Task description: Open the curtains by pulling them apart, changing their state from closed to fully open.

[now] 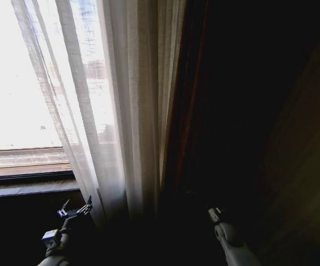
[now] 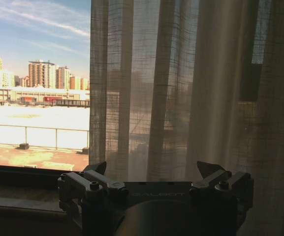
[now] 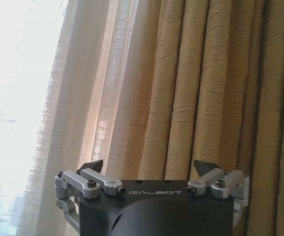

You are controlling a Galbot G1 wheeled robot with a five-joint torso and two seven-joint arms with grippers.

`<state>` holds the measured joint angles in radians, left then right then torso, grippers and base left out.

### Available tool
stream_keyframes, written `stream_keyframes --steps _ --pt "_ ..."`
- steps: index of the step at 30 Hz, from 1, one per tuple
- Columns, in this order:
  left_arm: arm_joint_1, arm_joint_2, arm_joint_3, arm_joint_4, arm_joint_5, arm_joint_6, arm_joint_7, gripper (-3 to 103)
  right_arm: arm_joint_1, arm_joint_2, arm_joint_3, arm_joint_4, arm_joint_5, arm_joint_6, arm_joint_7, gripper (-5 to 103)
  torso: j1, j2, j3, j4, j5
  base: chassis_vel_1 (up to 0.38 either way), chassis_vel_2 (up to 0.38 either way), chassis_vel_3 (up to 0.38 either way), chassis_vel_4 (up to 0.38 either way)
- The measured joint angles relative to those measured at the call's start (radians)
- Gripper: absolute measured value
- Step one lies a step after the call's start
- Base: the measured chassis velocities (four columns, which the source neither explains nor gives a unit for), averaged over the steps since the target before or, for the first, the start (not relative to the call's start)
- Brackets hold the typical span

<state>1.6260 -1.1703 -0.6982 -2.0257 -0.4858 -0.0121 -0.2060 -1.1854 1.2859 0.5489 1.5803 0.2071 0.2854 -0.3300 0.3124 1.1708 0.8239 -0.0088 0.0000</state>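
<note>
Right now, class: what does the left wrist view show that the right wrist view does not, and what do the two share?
Only the left wrist view shows bare window glass with a city skyline, a snowy flat ground with a railing, and the dark window sill.

Only the right wrist view shows a thick golden-tan drape in heavy pleats beside the sheer fabric.

Both share the sheer curtains hanging in vertical pleats, and an open gripper in front: the left gripper, the right gripper, jaws apart, holding nothing.
</note>
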Motion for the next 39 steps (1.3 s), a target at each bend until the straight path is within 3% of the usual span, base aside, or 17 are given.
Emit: stream_keyframes --steps 15,39 --pt "0.000 0.000 0.000 0.000 0.000 0.000 0.000 100 0.005 0.010 -0.017 0.003 -0.008 0.000 -0.008 100 0.000 0.000 0.000 -0.0001 -0.0001 0.114 0.103 -0.118 -0.120" --pt "0.000 0.000 0.000 0.000 0.000 0.000 0.000 100 -0.046 0.001 0.000 0.042 0.002 0.005 -0.026 100 0.000 0.000 0.000 -0.0002 -0.0001 0.332 0.341 -0.346 -0.332"
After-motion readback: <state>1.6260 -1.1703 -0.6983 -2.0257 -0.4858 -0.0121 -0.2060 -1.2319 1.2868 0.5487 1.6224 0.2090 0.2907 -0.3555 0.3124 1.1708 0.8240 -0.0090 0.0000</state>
